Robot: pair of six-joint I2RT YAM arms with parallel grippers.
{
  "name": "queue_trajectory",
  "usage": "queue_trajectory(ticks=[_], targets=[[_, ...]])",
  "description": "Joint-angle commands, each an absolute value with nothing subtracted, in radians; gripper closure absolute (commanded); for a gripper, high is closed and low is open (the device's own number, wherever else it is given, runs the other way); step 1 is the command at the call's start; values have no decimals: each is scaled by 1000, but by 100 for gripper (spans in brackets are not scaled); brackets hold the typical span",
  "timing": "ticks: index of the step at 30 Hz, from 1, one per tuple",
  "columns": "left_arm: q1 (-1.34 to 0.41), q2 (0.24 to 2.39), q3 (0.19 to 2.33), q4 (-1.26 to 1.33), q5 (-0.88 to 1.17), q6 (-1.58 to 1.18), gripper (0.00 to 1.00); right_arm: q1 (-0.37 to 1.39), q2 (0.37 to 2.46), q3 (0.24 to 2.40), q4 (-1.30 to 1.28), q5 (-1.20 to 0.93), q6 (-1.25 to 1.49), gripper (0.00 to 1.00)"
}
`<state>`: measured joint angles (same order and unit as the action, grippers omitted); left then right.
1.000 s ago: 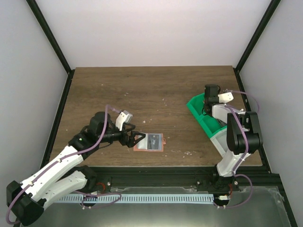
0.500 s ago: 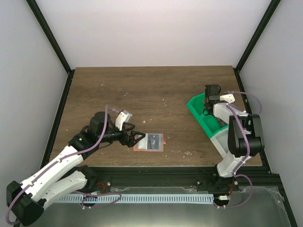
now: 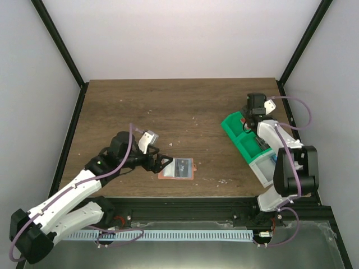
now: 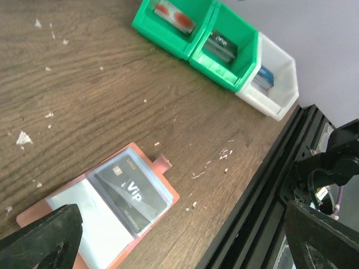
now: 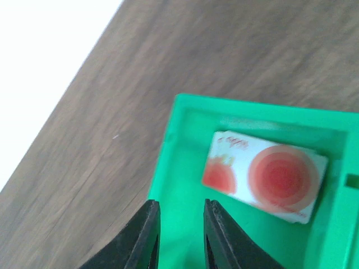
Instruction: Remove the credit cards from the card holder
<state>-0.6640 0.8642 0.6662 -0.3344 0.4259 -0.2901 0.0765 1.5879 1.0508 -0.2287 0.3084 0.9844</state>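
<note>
The card holder [image 3: 170,174] lies open on the table near the front edge, tan-pink outside and pale blue inside [image 4: 76,204]. A dark grey-black credit card [image 4: 132,193] sits in its right pocket. My left gripper [image 3: 161,162] is wide open just left of the holder, holding nothing; its fingertips [image 4: 42,235] frame the holder. My right gripper [image 5: 182,235] hangs over the far compartment of the green tray [image 5: 185,162], jaws slightly apart and empty. A red and white credit card [image 5: 263,176] lies flat in that compartment.
The tray row [image 4: 193,56] at the right has two green compartments and a white one [image 4: 280,73]. The second green one holds a dark card [image 4: 219,45]; the white one holds a blue card [image 4: 263,78]. A black rail [image 3: 185,210] runs along the table's front edge.
My right gripper's jaws have parted a little and it has risen a little over the tray. The left arm has barely moved.
</note>
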Motion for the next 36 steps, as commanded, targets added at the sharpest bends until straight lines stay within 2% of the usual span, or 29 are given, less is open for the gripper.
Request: queue_trajectory(ticks=[1, 7, 10, 14, 17, 27, 32, 36], targets=[[-669, 925, 704, -362, 417, -297, 1, 83, 1457, 1013, -184, 87, 795, 76], [-663, 1039, 724, -354, 468, -356, 9, 105, 1310, 888, -147, -175, 720, 71], [-656, 1092, 688, -275, 512, -430, 11, 165, 1263, 851, -158, -235, 695, 68], [-575, 1176, 623, -128, 676, -542, 19, 259, 1223, 797, -155, -318, 703, 65], [-505, 1220, 552, -1, 775, -622, 25, 360, 1187, 753, -144, -324, 719, 64], [-482, 1347, 457, 157, 731, -704, 25, 629, 1143, 544, 25, -377, 839, 62], [-479, 1396, 446, 161, 705, -703, 31, 716, 1166, 554, 40, -378, 858, 62], [-479, 1395, 424, 179, 701, -718, 39, 784, 1203, 562, 73, -357, 880, 61]])
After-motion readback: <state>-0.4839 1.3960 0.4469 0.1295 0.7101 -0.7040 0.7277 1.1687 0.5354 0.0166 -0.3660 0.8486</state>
